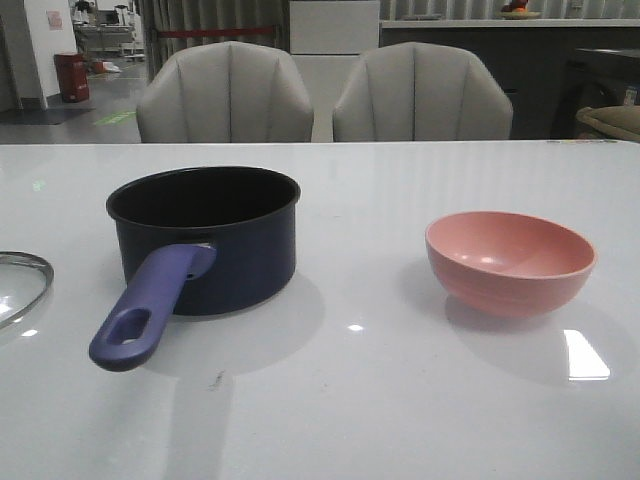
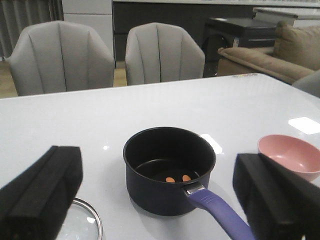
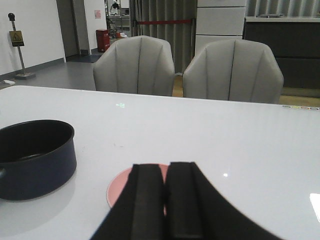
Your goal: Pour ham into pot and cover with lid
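Note:
The dark navy pot (image 1: 205, 240) stands left of the table's middle, its purple-blue handle (image 1: 140, 320) pointing toward the front. Two small orange ham pieces (image 2: 171, 179) lie on its black bottom. The clear glass lid (image 1: 20, 285) lies flat at the far left edge, only partly in view, its knob not showing. My left gripper (image 2: 157, 165) is open wide and empty, back from the pot (image 2: 170, 170), with the lid (image 2: 82, 222) beside its one finger. My right gripper (image 3: 166, 167) is shut and empty, above the near side of the pink bowl (image 3: 120, 187). Neither gripper shows in the front view.
The pink bowl (image 1: 510, 262) stands upright at the right and looks empty. Two grey chairs (image 1: 225, 95) stand behind the table's far edge. The white table (image 1: 350, 400) has bare surface between pot and bowl.

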